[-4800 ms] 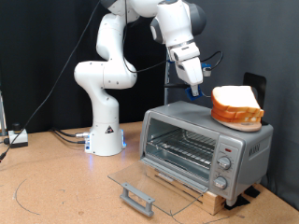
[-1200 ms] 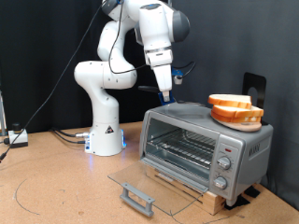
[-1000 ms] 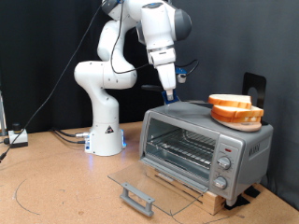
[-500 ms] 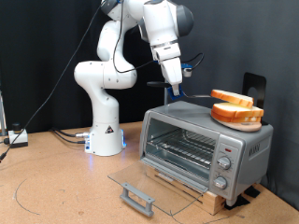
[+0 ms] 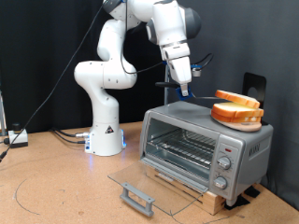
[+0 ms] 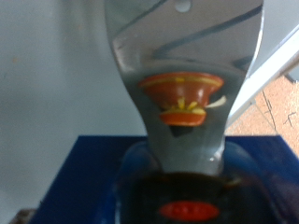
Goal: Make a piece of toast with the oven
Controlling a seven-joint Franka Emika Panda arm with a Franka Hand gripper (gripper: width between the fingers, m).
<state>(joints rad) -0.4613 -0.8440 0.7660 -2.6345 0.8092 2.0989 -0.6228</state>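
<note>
Three bread slices are stacked on the right of the oven's (image 5: 192,142) roof. The upper piece of toast (image 5: 236,96) lies tilted on the lower slices (image 5: 235,115). The oven's glass door (image 5: 148,179) is dropped open and its wire rack (image 5: 182,147) is bare. My gripper (image 5: 184,91) hangs over the roof's left part, shut on a spatula with a black handle (image 6: 79,177). The spatula's shiny metal blade (image 6: 182,65) points toward the slices, and the wrist view shows their orange reflection in it.
The white robot base (image 5: 106,131) stands at the exterior view's left on a brown table (image 5: 56,187). Two knobs (image 5: 224,163) line the oven's right front. The door's grey bar handle (image 5: 137,197) juts toward the table's front. A black stand (image 5: 254,86) rises behind the oven.
The gripper with the spatula has travelled to the exterior view's right, toward the slices. The upper slice, standing high 4.8 s ago, then lay flat and has now tilted up slightly.
</note>
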